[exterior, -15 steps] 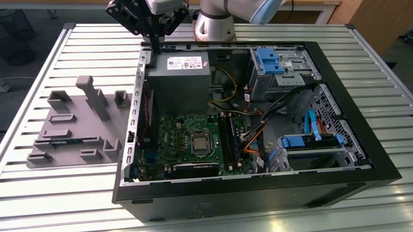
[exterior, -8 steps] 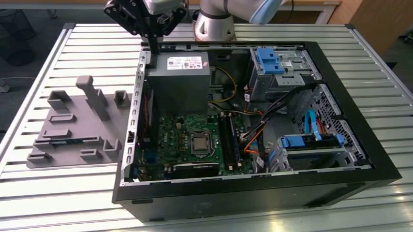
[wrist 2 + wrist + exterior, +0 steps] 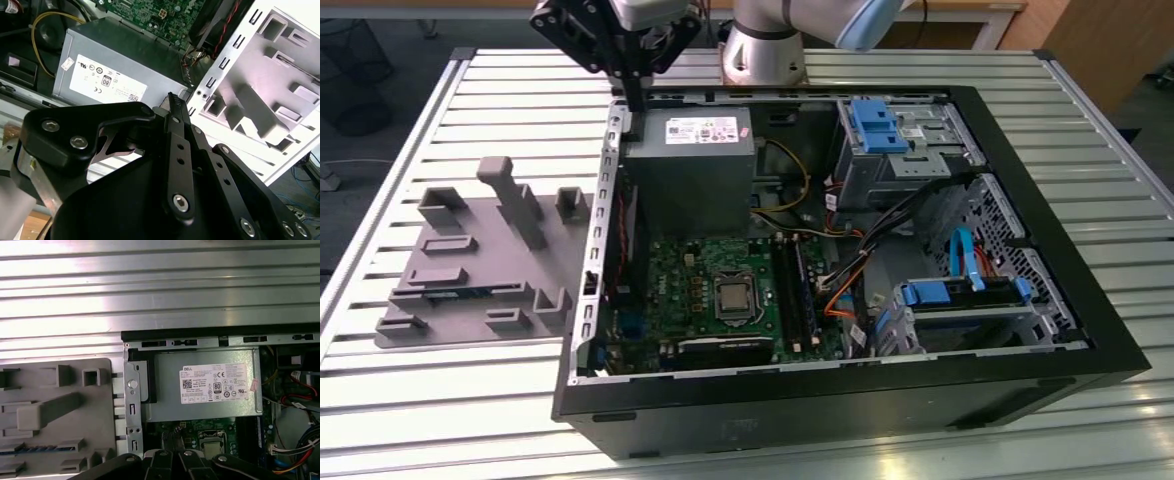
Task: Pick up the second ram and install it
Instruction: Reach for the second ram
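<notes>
The black pincer [image 3: 635, 100] is hovering, tips together and empty, over the rim of the black computer case [image 3: 854, 405] at the exterior view's upper left, while the thin blue-green second ram [image 3: 456, 293] is lying in the grey plastic holder [image 3: 474, 225] lower left, so reaching it unopened risks jabbing its chips.

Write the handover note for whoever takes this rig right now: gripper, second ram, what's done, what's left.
Gripper: shut on nothing, over the computer case wall beside the power supply, on the side facing the grey holder.
Second ram: a blue-green stick lying in a slot of the grey holder, outside the case and apart from the gripper.
Done: nothing on this ram, which is not gripped.
Left: the whole job, meaning pick-up from the holder and seating in the black memory slots on the motherboard.
</notes>
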